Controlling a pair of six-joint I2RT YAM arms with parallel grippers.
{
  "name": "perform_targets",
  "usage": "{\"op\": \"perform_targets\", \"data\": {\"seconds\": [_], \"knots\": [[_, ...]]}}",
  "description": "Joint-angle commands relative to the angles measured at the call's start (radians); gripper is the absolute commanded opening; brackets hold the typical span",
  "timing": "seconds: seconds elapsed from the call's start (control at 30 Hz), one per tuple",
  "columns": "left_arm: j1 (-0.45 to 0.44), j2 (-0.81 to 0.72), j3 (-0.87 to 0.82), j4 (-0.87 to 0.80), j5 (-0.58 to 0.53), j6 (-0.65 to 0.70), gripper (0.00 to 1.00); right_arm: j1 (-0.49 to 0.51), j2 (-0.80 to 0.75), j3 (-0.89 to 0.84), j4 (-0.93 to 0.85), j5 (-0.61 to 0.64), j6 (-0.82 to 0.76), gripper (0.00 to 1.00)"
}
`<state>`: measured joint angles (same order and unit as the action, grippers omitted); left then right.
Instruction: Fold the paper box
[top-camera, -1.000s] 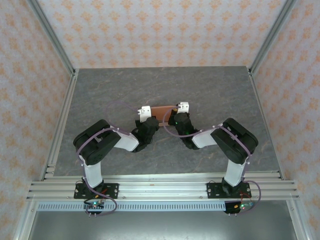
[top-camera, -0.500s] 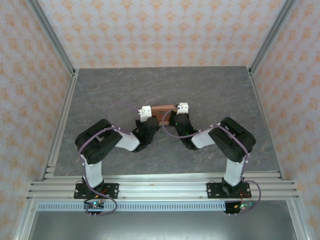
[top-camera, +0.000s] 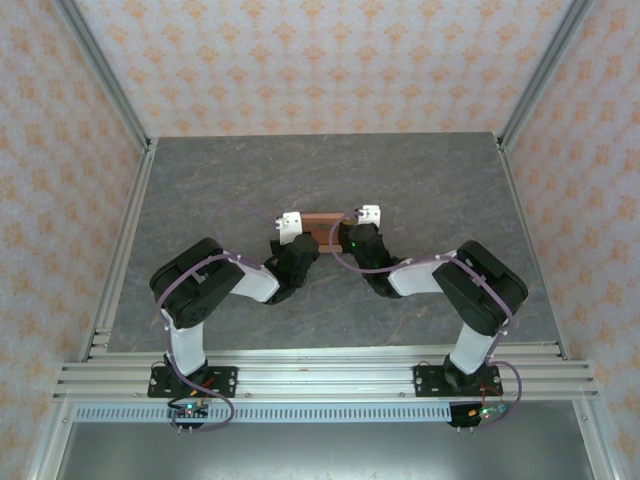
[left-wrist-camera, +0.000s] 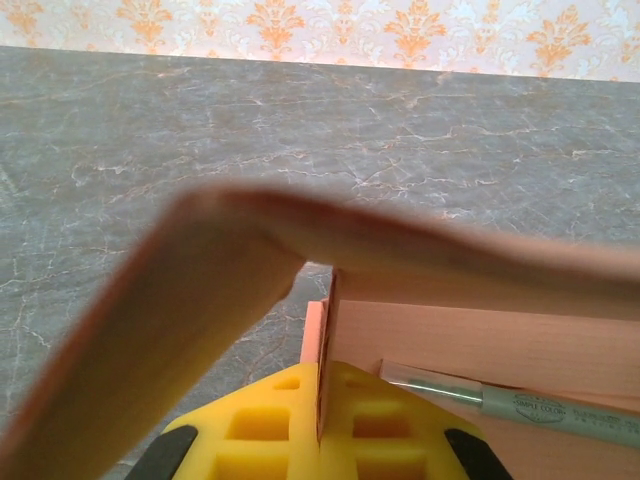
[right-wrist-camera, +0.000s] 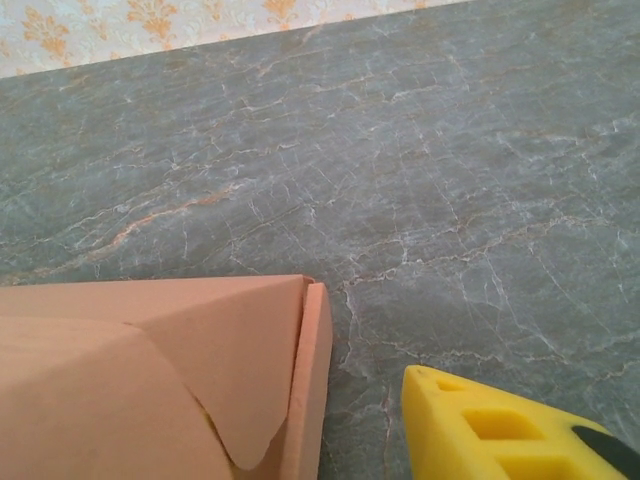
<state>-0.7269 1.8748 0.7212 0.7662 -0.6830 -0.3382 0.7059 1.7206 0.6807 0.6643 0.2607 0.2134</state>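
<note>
Grey marble table (top-camera: 200, 180): left gripper (left-wrist-camera: 322, 400) clamped on paper box (left-wrist-camera: 450, 340) wall; right gripper (top-camera: 352, 232) parted, finger (right-wrist-camera: 480, 425) beside it, apart

A small oval printed mark is being shown on the greenish stick (left-wrist-camera: 520, 405) lying on the paper box (left-wrist-camera: 480, 340); its lettering is being rendered too blurred to be read.

The paper box (top-camera: 322, 219), salmon-orange thin card, is partly folded. 1 upright wall stands pinched in the left gripper (left-wrist-camera: 322, 400), with a flap arching above. Its tucked end lies between the right gripper's parted fingers, not touching.
</note>
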Motion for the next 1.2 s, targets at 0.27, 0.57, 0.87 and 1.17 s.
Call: {"op": "perform_targets", "data": {"seconds": [0.27,0.57,0.87,1.17], "knots": [[0.018,-0.011,-0.005,-0.094,-0.120,0.001,0.00,-0.017,-0.105,-0.022,-0.151,-0.081,0.077,0.59],[0.018,-0.008,-0.002,-0.095,-0.121,0.005,0.00,-0.015,-0.223,-0.059,-0.221,-0.148,0.086,0.62],[0.018,-0.011,0.000,-0.099,-0.118,0.007,0.00,-0.111,-0.317,0.207,-0.605,-0.365,0.144,0.68],[0.018,-0.014,0.003,-0.109,-0.121,0.008,0.00,-0.167,-0.061,0.592,-0.869,-0.522,0.230,0.67]]}}
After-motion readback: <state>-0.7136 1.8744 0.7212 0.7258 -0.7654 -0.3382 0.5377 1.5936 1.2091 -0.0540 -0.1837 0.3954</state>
